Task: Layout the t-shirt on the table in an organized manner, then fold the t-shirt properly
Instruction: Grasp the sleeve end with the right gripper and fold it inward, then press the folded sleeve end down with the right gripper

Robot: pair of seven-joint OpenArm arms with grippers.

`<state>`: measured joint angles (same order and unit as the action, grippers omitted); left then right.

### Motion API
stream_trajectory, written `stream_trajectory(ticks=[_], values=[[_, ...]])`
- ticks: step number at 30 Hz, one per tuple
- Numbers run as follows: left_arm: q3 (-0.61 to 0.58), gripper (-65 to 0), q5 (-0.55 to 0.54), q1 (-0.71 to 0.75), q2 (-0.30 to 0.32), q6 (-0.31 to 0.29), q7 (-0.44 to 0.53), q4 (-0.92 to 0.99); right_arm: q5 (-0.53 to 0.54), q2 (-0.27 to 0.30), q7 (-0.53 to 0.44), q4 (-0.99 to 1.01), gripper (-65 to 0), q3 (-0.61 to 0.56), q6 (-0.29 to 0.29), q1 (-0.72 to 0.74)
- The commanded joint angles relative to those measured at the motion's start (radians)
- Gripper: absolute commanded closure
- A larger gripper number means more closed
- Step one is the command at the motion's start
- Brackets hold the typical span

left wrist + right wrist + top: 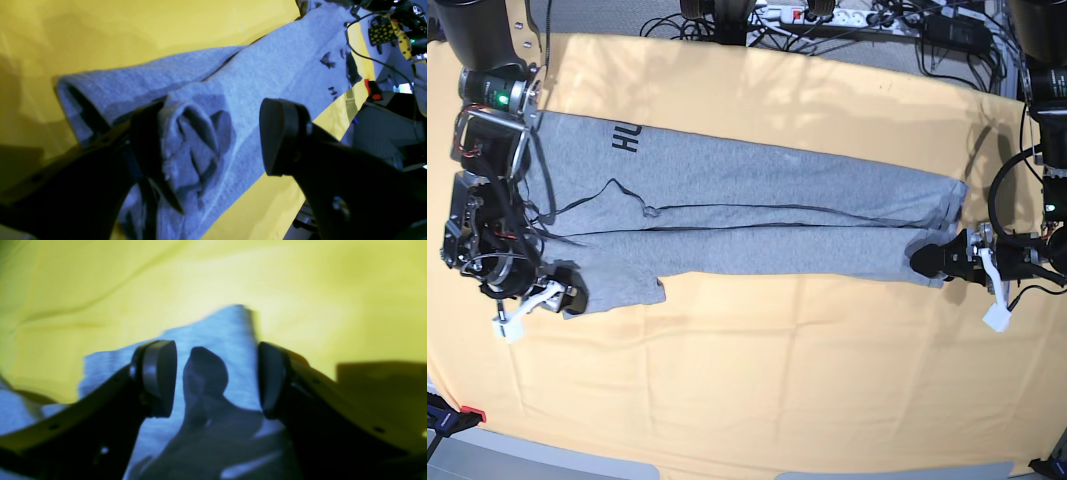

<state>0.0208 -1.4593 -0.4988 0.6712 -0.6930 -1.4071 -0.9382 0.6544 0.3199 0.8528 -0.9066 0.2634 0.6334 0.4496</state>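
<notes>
Grey cotton t-shirt [747,215] lies stretched along the yellow-orange cloth surface [757,380]; my left gripper [213,140] and right gripper [217,380] stand wide at opposite ends, the right one starting to close.

Matt heathered knit t-shirt [757,215] – on smooth, faintly creased cloth table [757,380]

The heather-grey t-shirt [757,215] lies stretched out in a long band across the tabletop [757,380], folded lengthwise so a seam-like edge runs along its middle. Dark block letters show near one end. A sleeve flap sticks out at the nearer edge there. The pale yellow-orange tabletop cloth shows faint creases.
</notes>
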Motion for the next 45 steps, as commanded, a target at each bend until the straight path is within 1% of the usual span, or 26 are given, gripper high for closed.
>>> stream_trajectory(ticks=[1,2,3,4,5,7,8,10,14,19,21,22,24,27,32,37,40,43,45], values=[[0.009,-44.9,-0.024,-0.027,0.021,-0.005,0.011,-0.013,0.006,0.003,0.015,-0.007,-39.0,0.001,0.017,0.025],[0.009,-45.0,-0.024,-0.027,0.021,-0.005,0.011,-0.013,0.006,-0.004,0.014,-0.007,-38.7,0.001,0.039,0.026],[0.009,-44.9,-0.024,-0.028,0.021,-0.005,0.011,-0.013,0.005,-0.009,0.014,-0.007,-36.3,0.001,0.057,0.03],[0.009,-45.0,-0.024,-0.028,0.021,-0.005,0.011,-0.013,0.002,-0.01,0.015,-0.008,-31.3,0.001,0.065,0.034],[0.009,-45.0,-0.024,-0.028,0.021,-0.005,0.011,-0.013,0.002,-0.009,0.015,-0.008,-23.5,0.001,0.065,0.043],[0.009,-44.9,-0.024,-0.028,0.021,-0.005,0.011,-0.013,0.004,-0.003,0.023,-0.009,-5.2,0.001,0.065,0.061],[0.009,-45.0,-0.024,-0.028,0.021,-0.005,0.011,-0.013,0.003,-0.001,0.038,-0.01,0.0,0.001,0.065,0.073],[0.009,-44.9,-0.024,-0.028,0.021,-0.005,0.011,-0.013,0.011,0.001,0.097,-0.018,0.0,0.001,0.065,0.099],[0.009,-44.9,-0.024,-0.028,0.021,-0.005,0.011,-0.013,0.164,0.011,0.246,-0.11,0.0,0.001,0.065,0.112],[0.009,-44.9,-0.024,-0.028,0.021,-0.005,0.011,-0.013,0.303,0.01,0.461,-0.343,0.0,0.001,0.065,0.057],[0.009,-45.0,-0.024,-0.028,0.021,-0.005,0.011,-0.013,0.363,0.01,0.526,-0.461,0.0,0.001,0.065,0.006],[0.009,-45.0,-0.024,-0.028,0.021,-0.005,0.011,-0.013,0.395,0.011,0.543,-0.519,0.0,0.001,0.065,-0.026],[0.009,-45.0,-0.024,-0.028,0.021,-0.005,0.011,-0.013,0.45,0.013,0.543,-0.624,0.0,0.001,0.065,-0.101],[0.009,-44.9,-0.024,-0.028,0.022,-0.005,0.011,-0.013,0.478,0.013,0.543,-0.747,0.0,0.001,0.065,-0.217],[0.009,-44.9,-0.024,-0.028,0.021,-0.005,0.011,-0.013,0.498,0.013,0.543,-0.97,0.0,0.005,0.065,-0.4],[0.009,-45.0,-0.024,-0.029,0.021,-0.005,0.011,-0.013,0.499,0.016,0.543,-1.18,0.0,0.034,0.065,-0.576],[0.009,-45.0,-0.024,-0.029,0.021,-0.005,0.011,-0.013,0.498,0.016,0.543,-1.258,0.0,0.039,0.065,-0.654],[0.009,-44.9,-0.024,-0.029,0.021,-0.005,0.011,-0.013,0.495,0.026,0.543,-1.278,0.0,0.039,0.065,-0.706],[0.01,-45.0,-0.024,-0.029,0.024,-0.005,0.011,-0.013,0.451,0.038,0.543,-1.278,0.0,0.039,0.065,-0.725]])
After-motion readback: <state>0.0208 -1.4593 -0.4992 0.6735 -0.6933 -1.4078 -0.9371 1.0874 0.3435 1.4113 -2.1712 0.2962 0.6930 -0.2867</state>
